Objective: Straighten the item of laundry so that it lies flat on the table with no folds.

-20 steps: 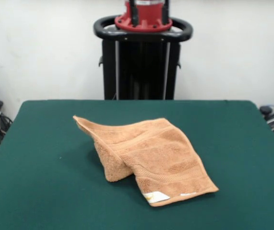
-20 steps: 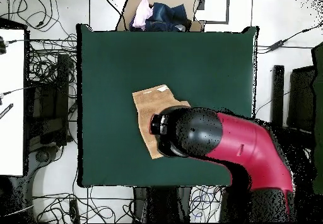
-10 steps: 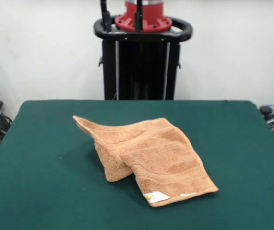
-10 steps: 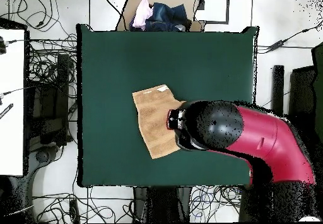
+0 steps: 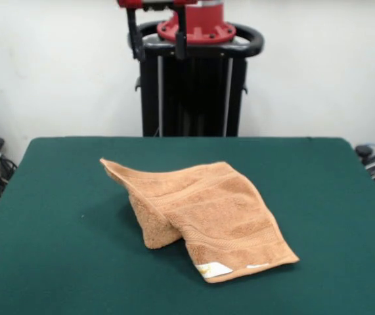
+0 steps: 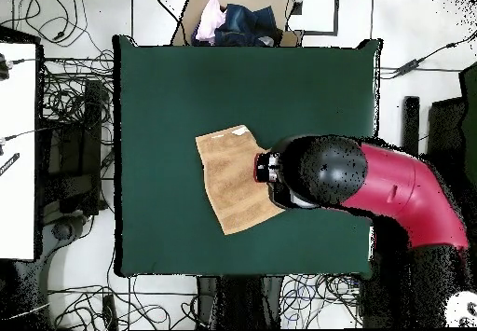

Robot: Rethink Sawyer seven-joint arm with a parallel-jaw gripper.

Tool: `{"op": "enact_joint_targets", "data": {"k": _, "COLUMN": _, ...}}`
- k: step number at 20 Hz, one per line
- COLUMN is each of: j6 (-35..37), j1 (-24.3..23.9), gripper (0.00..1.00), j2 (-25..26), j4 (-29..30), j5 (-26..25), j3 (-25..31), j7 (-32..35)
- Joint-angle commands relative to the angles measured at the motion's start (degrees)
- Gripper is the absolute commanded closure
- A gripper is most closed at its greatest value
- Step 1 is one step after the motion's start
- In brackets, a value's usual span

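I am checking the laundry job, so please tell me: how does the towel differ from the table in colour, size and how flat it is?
Colour: the towel is light orange-tan, the table dark green.
Size: the towel covers only a small middle part of the much wider table.
Flatness: the towel is folded over itself, with a raised ridge on the left as seen from the front, while the table's top is even.
Detail: the towel carries a small white label at one corner; the table's top is plain.
Both are roughly rectangular.

Lying folded and rumpled near the middle of the dark green desk (image 5: 56,197): an orange-tan terry hand towel (image 5: 207,210), white label (image 5: 215,270) showing at its front corner, one fold humping up.
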Motion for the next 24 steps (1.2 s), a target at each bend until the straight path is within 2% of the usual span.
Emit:
{"op": "enact_joint_targets", "data": {"k": 1, "j6": -8.69, "j1": -0.74, "gripper": 0.0, "j2": 8.17, "j4": 6.43, "j5": -1.94, "j3": 5.34, "j7": -5.36}}
{"op": "enact_joint_targets", "data": {"k": 4, "j6": -9.73, "j1": -2.43, "gripper": 0.0, "j2": 10.19, "j4": 6.47, "j5": -2.2, "j3": 6.53, "j7": -7.01}}
{"op": "enact_joint_targets", "data": {"k": 7, "j6": -7.52, "j1": -2.42, "gripper": 0.0, "j2": 10.25, "j4": 5.12, "j5": -3.14, "j3": 6.52, "j7": -6.47}}
{"op": "enact_joint_targets", "data": {"k": 9, "j6": -8.56, "j1": -2.37, "gripper": 0.0, "j2": 10.14, "j4": 5.65, "j5": -3.65, "j3": 6.33, "j7": -5.54}}
{"op": "enact_joint_targets", "data": {"k": 14, "j6": -11.85, "j1": -3.39, "gripper": 0.0, "j2": 13.52, "j4": 6.44, "j5": -4.67, "j3": 6.51, "j7": -5.47}}
{"op": "enact_joint_targets", "data": {"k": 17, "j6": -8.79, "j1": -3.66, "gripper": 0.0, "j2": 13.88, "j4": 4.7, "j5": -5.15, "j3": 6.66, "j7": -6.52}}
{"op": "enact_joint_targets", "data": {"k": 20, "j6": -4.9, "j1": -4.45, "gripper": 0.0, "j2": 10.83, "j4": 2.77, "j5": -5.38, "j3": 7.34, "j7": -8.6}}
{"op": "enact_joint_targets", "data": {"k": 22, "j6": 2.37, "j1": -4.19, "gripper": 0.0, "j2": 8.91, "j4": -1.32, "j5": -5.73, "j3": 7.25, "j7": -9.97}}
{"op": "enact_joint_targets", "data": {"k": 24, "j6": 5.82, "j1": -4.43, "gripper": 0.0, "j2": 8.31, "j4": -3.57, "j5": -6.17, "j3": 7.55, "j7": -10.76}}
